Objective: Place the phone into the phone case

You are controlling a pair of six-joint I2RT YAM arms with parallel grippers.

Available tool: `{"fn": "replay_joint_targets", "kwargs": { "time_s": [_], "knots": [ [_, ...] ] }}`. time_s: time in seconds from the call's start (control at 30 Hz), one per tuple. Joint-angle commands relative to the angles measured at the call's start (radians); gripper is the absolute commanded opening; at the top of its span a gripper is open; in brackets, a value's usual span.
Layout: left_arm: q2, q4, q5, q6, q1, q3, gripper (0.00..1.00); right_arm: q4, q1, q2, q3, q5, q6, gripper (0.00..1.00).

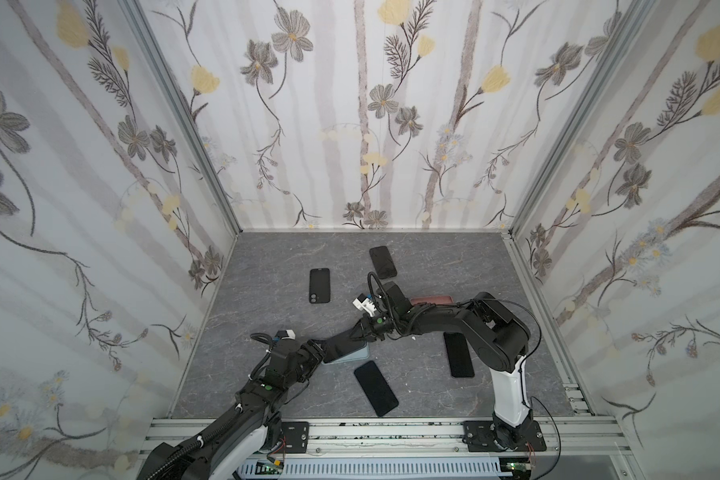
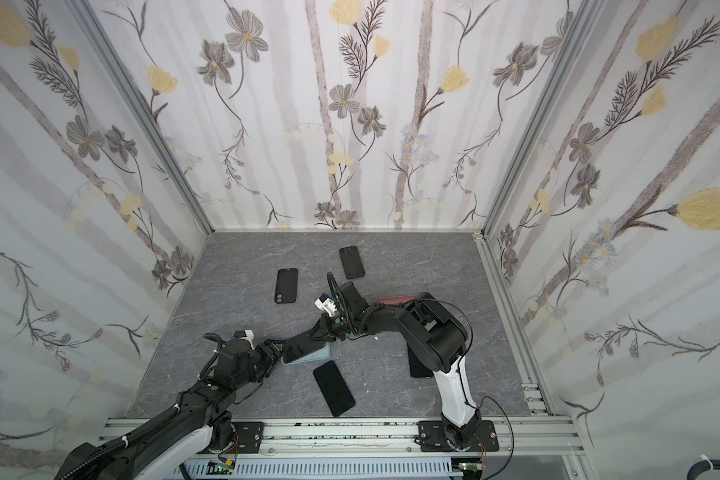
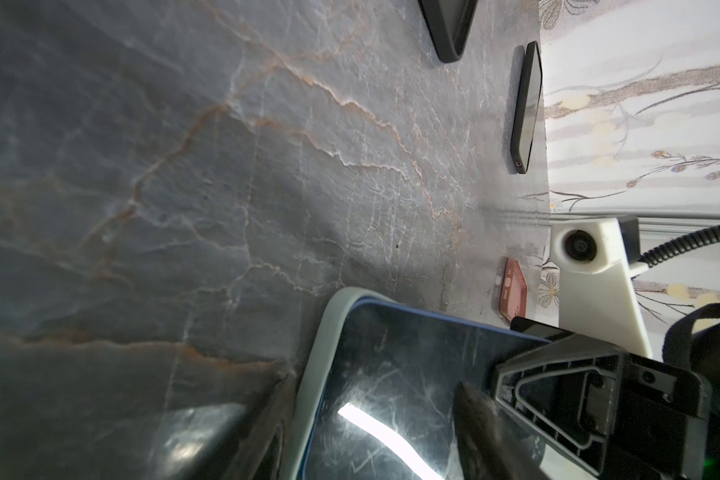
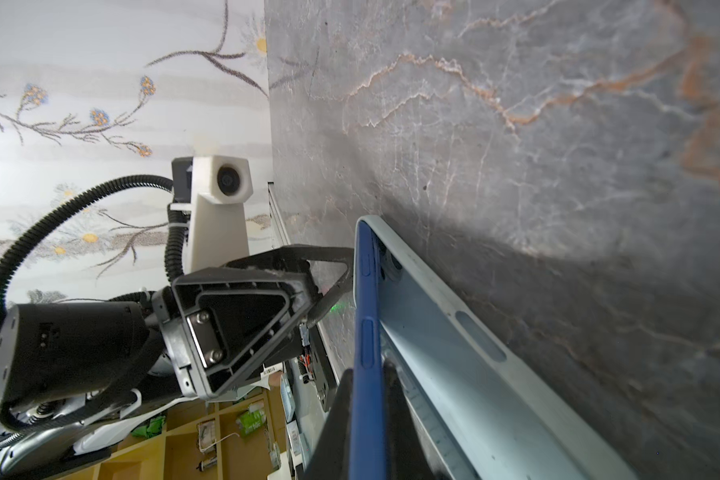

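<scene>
We find the phone (image 1: 344,345), a dark screen in a blue frame, a little left of centre in the lower half of both top views. It lies aslant over the pale blue-grey phone case (image 1: 362,353), which rests flat on the grey marbled table (image 1: 267,324). It is not seated: in the right wrist view the phone (image 4: 366,332) meets the phone case (image 4: 454,374) only at the far end, while the near end is lifted, with a wedge of gap between them. The right gripper (image 1: 356,332) enters from the right of the frame and crosses the middle. Its claw pinches the phone at that raised end, a finger on either face. The left gripper (image 1: 321,354) enters from the lower left at the opposite end with its claw spread. In the left wrist view one finger (image 3: 242,436) sits just outside the case's rim while the other lies over the screen; we cannot tell whether either presses. Just below the case in the top views lies a dark handset (image 1: 376,388), apart from it. A reddish-brown case (image 1: 431,299) lies right of centre, partly hidden by the right arm.
</scene>
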Motion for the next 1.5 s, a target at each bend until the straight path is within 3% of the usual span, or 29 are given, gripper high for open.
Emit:
{"fn": "replay_joint_targets", "kwargs": {
  "time_s": [0.0,0.3,0.53,0.83,1.2,1.47],
  "knots": [
    [-0.012,-0.084,0.010,-0.038,-0.001,-0.017,0.64,0.050,0.009,0.006,0.014,0.117,0.040,0.00],
    [-0.024,-0.089,0.024,-0.048,-0.001,0.000,0.64,-0.006,0.033,0.037,0.060,0.152,0.014,0.00],
    [-0.122,-0.208,-0.072,-0.056,-0.001,0.016,0.63,-0.128,0.034,0.034,0.118,0.201,-0.063,0.00],
    [-0.243,-0.300,-0.115,-0.082,0.001,-0.011,0.63,-0.232,0.037,-0.006,0.130,0.261,-0.120,0.15],
    [-0.228,-0.287,-0.114,-0.048,0.002,-0.003,0.62,-0.266,0.045,0.020,0.176,0.259,-0.134,0.21],
    [-0.096,-0.225,-0.099,0.020,0.011,0.037,0.60,-0.377,0.045,0.049,0.243,0.273,-0.194,0.27]
  ]
}}
